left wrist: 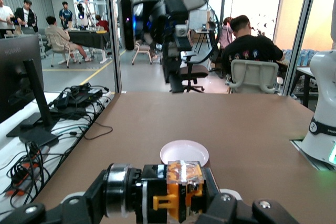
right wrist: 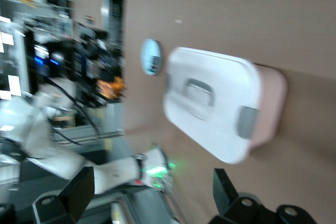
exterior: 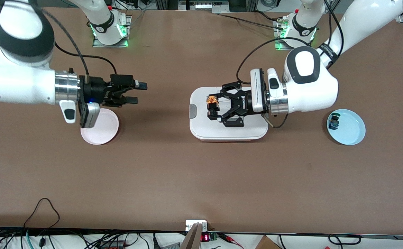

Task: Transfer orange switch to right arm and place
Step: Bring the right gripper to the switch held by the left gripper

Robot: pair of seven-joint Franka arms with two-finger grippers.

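I see the left pincer [exterior: 213,108] pinching the orange switch [exterior: 212,100] over the lidded box [exterior: 201,131], cap toward 12 o'clock; right pincer [exterior: 136,92] spread; left wrist view alone shows its clear top.

Left pincer [exterior: 212,108] gripping orange switch [exterior: 212,101] over white box [exterior: 229,133], right pincer [exterior: 137,92] open

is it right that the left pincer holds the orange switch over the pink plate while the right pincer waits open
Not quite. The front view shows the left pincer shut on the orange switch over the white lidded box, not the pink plate. The pink plate lies under the right pincer, which does wait open.
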